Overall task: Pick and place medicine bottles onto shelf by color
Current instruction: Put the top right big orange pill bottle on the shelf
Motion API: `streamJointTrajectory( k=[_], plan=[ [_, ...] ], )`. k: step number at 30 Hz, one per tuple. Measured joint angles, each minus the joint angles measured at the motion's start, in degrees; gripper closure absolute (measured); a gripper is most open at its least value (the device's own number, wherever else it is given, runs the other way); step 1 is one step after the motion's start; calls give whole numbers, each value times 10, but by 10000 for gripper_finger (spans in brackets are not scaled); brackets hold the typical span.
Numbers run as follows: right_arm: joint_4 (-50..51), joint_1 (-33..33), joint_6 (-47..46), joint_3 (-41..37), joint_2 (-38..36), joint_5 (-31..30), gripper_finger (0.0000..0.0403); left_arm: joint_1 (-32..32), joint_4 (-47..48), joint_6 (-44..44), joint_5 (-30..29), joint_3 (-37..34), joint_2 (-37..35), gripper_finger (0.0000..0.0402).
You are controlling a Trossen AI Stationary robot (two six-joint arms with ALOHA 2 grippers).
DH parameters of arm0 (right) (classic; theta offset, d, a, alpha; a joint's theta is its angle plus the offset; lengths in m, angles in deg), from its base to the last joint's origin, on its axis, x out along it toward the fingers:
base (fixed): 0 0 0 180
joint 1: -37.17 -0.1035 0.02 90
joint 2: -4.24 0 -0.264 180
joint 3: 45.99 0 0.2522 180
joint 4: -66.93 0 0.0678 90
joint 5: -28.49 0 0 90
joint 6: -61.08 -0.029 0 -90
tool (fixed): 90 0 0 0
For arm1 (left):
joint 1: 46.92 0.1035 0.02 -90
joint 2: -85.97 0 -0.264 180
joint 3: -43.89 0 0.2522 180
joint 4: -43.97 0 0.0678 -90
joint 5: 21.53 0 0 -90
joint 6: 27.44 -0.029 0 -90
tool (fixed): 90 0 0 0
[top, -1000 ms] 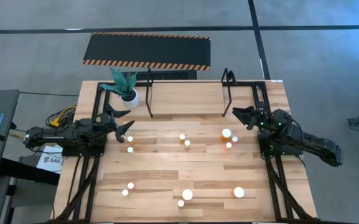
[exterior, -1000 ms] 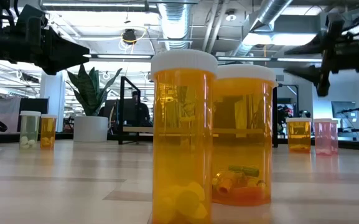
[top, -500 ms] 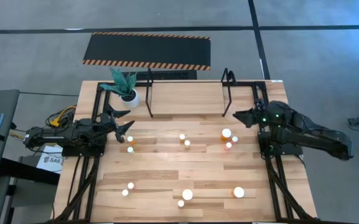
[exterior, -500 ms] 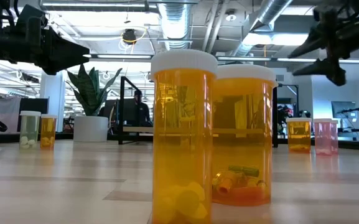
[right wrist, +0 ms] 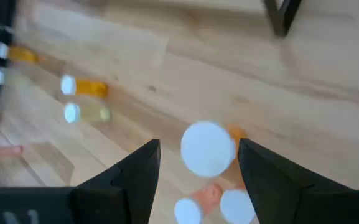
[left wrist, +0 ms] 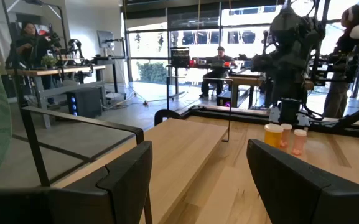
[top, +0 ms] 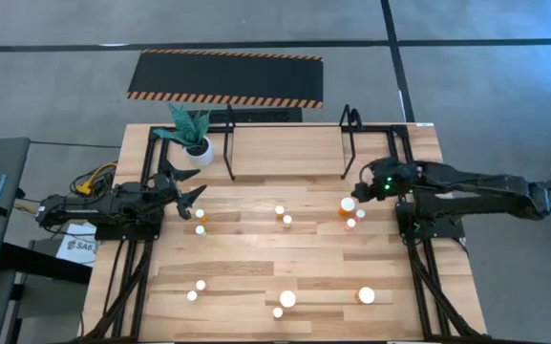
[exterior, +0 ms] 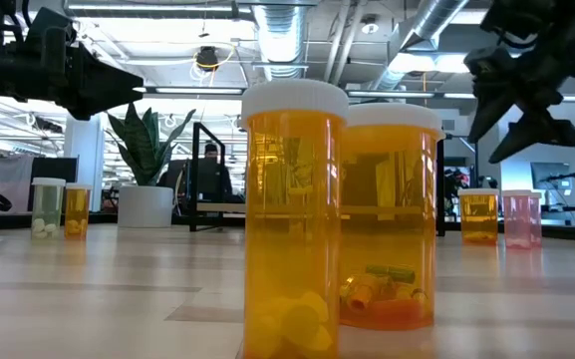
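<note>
Taking the shelf point(top: 289, 143) at the far edge of the table point(top: 256, 258) as our landmark, we start with what lies farthest from it, nearest the low camera: a loose row of medicine bottles at the table's front edge, the largest of them a white-capped one point(top: 287, 299) with an orange-bodied one point(top: 366, 295) off to its side. In the low view two big amber bottles point(exterior: 294, 219) fill the foreground. Midway toward the shelf stands a pair point(top: 283, 215), and just short of the shelf's right upright sits a cluster of three, the biggest with a broad white cap point(top: 348, 204).

The right claw point(top: 364, 187) hangs over that cluster, fingers spread wide with nothing between them; its wrist view looks straight down on the big cap point(right wrist: 208, 149) framed between the two fingers point(right wrist: 135, 171). The left claw point(top: 191, 191) waits near the shelf's left upright, beside the plant pot point(top: 198, 148), also wide and empty, two small bottles point(top: 200, 215) just below it.

We judge the task barely begun (no bottle shows on the shelf, whose wooden surface lies bare between the uprights). Every bottle we can count stands on the open table, so the sorting by color is all left to do; the grasp of the big-capped bottle looks like the step in hand
</note>
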Motion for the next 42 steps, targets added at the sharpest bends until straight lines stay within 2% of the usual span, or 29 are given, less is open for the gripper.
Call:
streamJointTrajectory(
  k=[6, 12, 25, 29, 38, 42],
  plan=[
    [38, -52, -6, 50, 95, -2, 162, 0, 0, 0, 0, 0, 0, 152],
    [87, -99, -14, 91, 171, -33, 162, 0, 0, 0, 0, 0, 0, 152],
    [78, -123, 16, 100, 230, -44, 158, 0, 0, 0, 0, 0, 0, 152],
    [76, -120, 19, 101, 241, -46, 129, 0, 0, 0, 0, 0, 0, 152],
    [56, -102, 34, 101, 263, -50, 26, 0, 0, 0, 0, 0, 0, 152],
    [46, -94, 57, 101, 278, -52, 5, 0, 0, 0, 0, 0, 0, 152]
  ],
)
